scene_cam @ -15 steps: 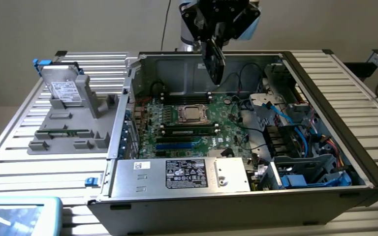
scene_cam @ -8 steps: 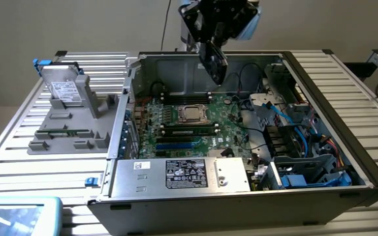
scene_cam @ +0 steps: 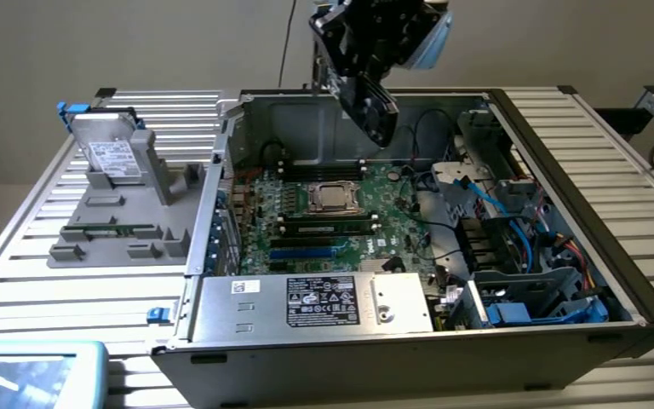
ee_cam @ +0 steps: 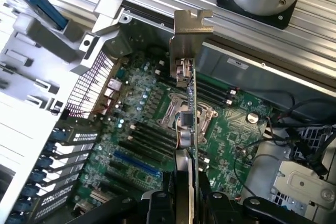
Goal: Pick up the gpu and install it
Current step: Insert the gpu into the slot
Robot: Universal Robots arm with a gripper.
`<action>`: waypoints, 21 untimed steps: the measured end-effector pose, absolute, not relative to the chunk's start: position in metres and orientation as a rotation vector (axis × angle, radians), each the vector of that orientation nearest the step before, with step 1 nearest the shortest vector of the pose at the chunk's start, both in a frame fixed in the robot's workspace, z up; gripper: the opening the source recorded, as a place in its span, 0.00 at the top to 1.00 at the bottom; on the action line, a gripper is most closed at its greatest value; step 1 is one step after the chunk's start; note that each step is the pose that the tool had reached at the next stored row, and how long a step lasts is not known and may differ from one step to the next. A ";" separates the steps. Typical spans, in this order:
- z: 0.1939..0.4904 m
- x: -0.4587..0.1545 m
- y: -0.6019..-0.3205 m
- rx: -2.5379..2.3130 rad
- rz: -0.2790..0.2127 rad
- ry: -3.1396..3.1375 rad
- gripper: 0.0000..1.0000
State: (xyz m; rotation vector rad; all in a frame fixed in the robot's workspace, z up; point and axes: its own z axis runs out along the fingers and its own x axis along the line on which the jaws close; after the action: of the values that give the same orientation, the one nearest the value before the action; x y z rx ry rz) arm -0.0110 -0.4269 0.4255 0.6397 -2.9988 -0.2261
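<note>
The gpu (scene_cam: 376,109), a thin green card, hangs tilted in the air above the back half of the open computer case (scene_cam: 582,200), with my gripper (scene_cam: 353,75) shut on it. In the wrist view the gpu (ee_cam: 185,121) is seen edge-on, its silver bracket (ee_cam: 190,27) at the end away from my gripper (ee_cam: 184,205), whose fingers (ee_cam: 160,208) clamp both faces. Far below it lies the green motherboard (scene_cam: 324,223) with its processor socket (ee_cam: 184,111) and blue expansion slots (scene_cam: 304,253). The card touches nothing in the case.
A grey hard drive (scene_cam: 111,155) stands in a grey holder (scene_cam: 123,221) on the slatted table at the exterior view's left, with a green memory stick (scene_cam: 111,228) lying in it. The power supply (scene_cam: 316,302) fills the case front; cables and drive cages (scene_cam: 520,281) crowd its right.
</note>
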 end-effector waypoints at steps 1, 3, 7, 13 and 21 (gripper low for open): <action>0.425 -0.011 -0.427 0.666 -0.225 -2.992 0.72; 0.425 -0.011 -0.427 0.722 -0.223 -2.976 0.72; 0.425 -0.011 -0.427 0.828 -0.218 -2.944 0.72; 0.424 -0.011 -0.427 0.984 -0.211 -2.888 0.72; 0.423 -0.011 -0.427 1.190 -0.199 -2.803 0.72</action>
State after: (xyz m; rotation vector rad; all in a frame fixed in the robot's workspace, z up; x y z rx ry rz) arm -0.0110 -0.4269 0.4232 1.1901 -2.8030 -0.1989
